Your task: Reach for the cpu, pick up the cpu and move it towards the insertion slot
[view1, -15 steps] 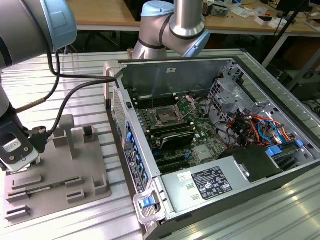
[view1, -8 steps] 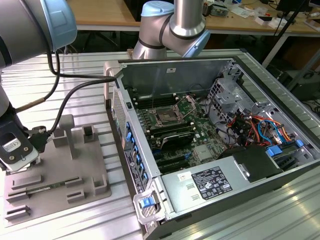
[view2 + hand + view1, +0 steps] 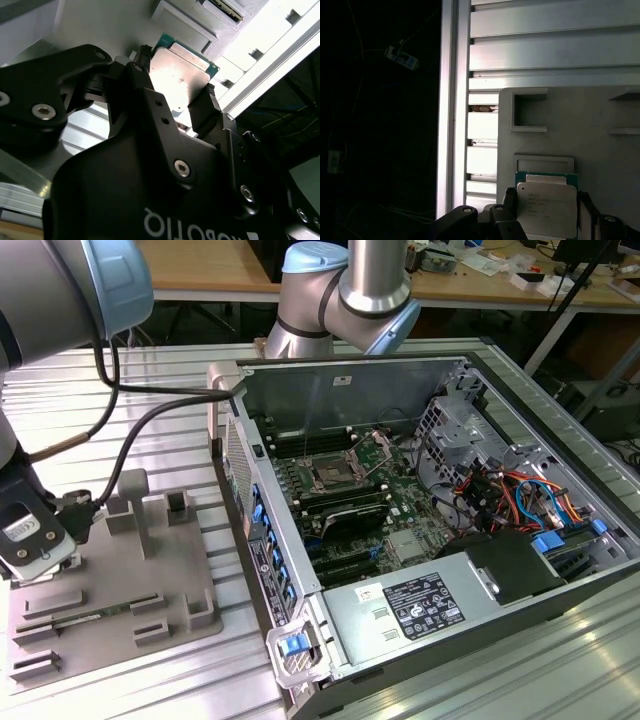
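The cpu (image 3: 547, 209), a small square chip with a pale metal top and a green edge, sits between my black fingers (image 3: 509, 199) in both wrist views. My gripper (image 3: 547, 202) is shut on the cpu (image 3: 181, 70), a finger pressed against each of two opposite edges. In the exterior view my gripper (image 3: 38, 545) hangs over the left edge of the gray fixture plate (image 3: 110, 585), at that view's left. The insertion slot (image 3: 330, 475), a silver-framed socket with a dark centre, lies on the motherboard inside the open computer case, well to the exterior view's right of my gripper.
The open case's metal wall (image 3: 262, 530) stands between the plate and the motherboard. Upright posts (image 3: 133, 502) rise from the plate near my gripper. Black cables (image 3: 150, 410) run from the arm across the ribbed aluminium table (image 3: 150, 370). Drive cage and wiring (image 3: 500, 495) fill the case's far side.
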Controlling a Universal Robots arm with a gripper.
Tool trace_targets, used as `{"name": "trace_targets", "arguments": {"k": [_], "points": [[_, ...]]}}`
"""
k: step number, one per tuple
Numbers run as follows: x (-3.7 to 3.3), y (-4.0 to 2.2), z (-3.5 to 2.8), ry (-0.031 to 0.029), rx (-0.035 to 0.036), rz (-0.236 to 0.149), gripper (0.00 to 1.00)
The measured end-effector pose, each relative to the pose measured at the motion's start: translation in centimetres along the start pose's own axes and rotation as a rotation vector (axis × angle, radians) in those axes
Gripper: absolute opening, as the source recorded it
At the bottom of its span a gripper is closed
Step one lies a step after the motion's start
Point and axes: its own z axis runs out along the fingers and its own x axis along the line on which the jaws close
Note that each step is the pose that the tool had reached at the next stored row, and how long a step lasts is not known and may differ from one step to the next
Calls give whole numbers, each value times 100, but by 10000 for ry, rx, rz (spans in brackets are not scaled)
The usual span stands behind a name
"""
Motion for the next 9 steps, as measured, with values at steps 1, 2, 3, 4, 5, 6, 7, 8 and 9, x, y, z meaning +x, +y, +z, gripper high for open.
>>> {"name": "trace_targets", "arguments": {"k": [1,2,3,4,5,6,7,8,9], "points": [[1,0,-5,1,1,1,55],[0,0,-10,0,0,0,55],[0,1,-13,-1,-1,0,55],[1,0,-24,4,-4,0,55],[0,0,-34,0,-12,0,55],[0,0,-39,-1,-13,0,55],[1,1,-61,1,-12,0,55],[1,1,-64,1,-12,0,55],[1,2,-79,1,-15,0,55]]}}
